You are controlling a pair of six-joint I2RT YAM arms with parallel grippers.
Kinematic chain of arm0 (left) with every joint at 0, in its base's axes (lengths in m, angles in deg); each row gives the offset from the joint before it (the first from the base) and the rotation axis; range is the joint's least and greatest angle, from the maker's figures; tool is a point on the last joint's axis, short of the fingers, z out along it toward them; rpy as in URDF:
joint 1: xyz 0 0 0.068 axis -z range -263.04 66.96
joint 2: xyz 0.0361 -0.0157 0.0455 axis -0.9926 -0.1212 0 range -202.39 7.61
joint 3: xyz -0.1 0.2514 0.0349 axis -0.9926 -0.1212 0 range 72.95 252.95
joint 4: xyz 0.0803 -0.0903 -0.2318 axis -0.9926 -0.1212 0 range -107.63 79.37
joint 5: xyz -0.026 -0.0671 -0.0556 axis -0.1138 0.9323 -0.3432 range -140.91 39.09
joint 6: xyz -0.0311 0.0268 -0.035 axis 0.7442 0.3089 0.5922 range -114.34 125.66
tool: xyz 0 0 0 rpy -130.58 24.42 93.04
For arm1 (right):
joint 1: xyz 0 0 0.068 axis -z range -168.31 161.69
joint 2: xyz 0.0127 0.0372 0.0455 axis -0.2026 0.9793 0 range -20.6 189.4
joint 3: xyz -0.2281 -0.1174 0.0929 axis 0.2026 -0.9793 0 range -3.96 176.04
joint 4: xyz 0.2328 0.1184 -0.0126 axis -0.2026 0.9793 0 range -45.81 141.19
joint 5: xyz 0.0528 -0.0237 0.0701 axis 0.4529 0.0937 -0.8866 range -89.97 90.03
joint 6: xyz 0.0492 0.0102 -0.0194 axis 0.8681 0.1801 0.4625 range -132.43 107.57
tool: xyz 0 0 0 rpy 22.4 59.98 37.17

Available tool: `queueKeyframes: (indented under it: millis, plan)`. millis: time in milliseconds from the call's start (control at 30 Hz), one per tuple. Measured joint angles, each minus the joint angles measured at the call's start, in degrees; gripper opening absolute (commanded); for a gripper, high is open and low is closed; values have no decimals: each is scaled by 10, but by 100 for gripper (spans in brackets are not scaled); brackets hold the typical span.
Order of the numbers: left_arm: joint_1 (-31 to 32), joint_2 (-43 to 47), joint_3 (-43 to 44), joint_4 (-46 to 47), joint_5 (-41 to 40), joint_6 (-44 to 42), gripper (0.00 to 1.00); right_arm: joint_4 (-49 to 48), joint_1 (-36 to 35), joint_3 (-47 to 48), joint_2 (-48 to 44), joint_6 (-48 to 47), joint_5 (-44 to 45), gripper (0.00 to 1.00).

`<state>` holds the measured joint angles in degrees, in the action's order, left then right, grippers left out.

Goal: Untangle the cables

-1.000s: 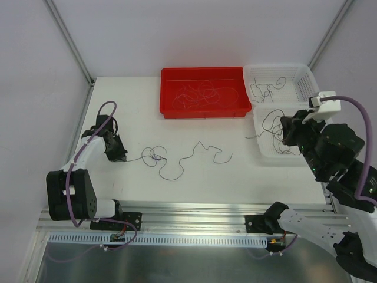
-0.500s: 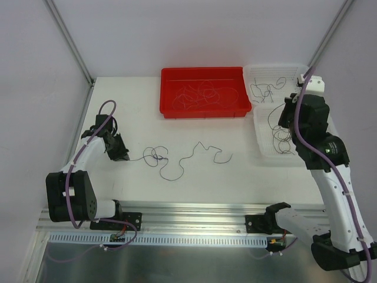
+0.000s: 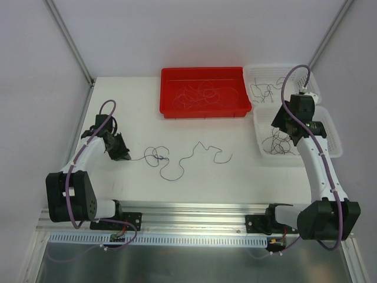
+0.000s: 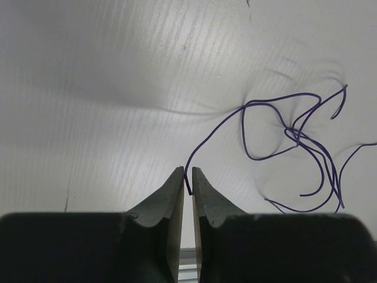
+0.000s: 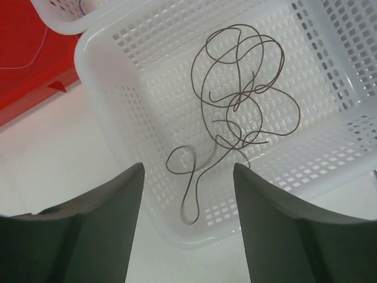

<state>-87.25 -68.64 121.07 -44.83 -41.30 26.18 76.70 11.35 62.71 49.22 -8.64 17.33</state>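
The left wrist view shows what the overhead view cannot. The left gripper [image 4: 188, 172] has its jaws standing narrow on the free end of a hair-thin purple wire [image 4: 293, 132], which sits right between the tips. From there the strand runs ahead and to the right of the fingers into a loose knot of loops on the white table [image 4: 88, 88]. Overhead, a thin dark zigzag strand [image 3: 203, 146] lies past that knot, well apart from the gripper.

In the right wrist view the right gripper [image 5: 188, 171] is spread wide with nothing between its fingers. It hangs over the near wall of a white perforated plastic basket [image 5: 94, 65]. Just ahead of the tips a curly dark wire [image 5: 235, 103], brown or black (hard to say), lies bunched on the basket floor. One of its loops trails toward the near wall.

Farther off, the overhead view shows a second white basket [image 3: 277, 66] and a red plastic tray [image 3: 203, 112], each holding thin wires [image 3: 200, 94].
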Motion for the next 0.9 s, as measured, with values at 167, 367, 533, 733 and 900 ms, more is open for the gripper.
queueKeyframes:
  millis: [167, 367, 533, 733, 900]
  plan:
    - [0, 0, 0, 5, 10, 0, 10, 1, -26, -12, -46, 5, -46, 72]
    - [0, 0, 0, 7, 24, 0, 10, -42, -186, -39, -107, 21, -144, 71]
    - [0, 0, 0, 9, 34, 0, 10, -112, -333, -52, -24, 26, -227, 70]
    - [0, 0, 0, 10, 35, 0, 10, -136, -443, 23, 168, -16, -288, 68]
    - [0, 0, 0, 9, 37, 0, 9, -144, -483, 94, 276, -46, -306, 67]
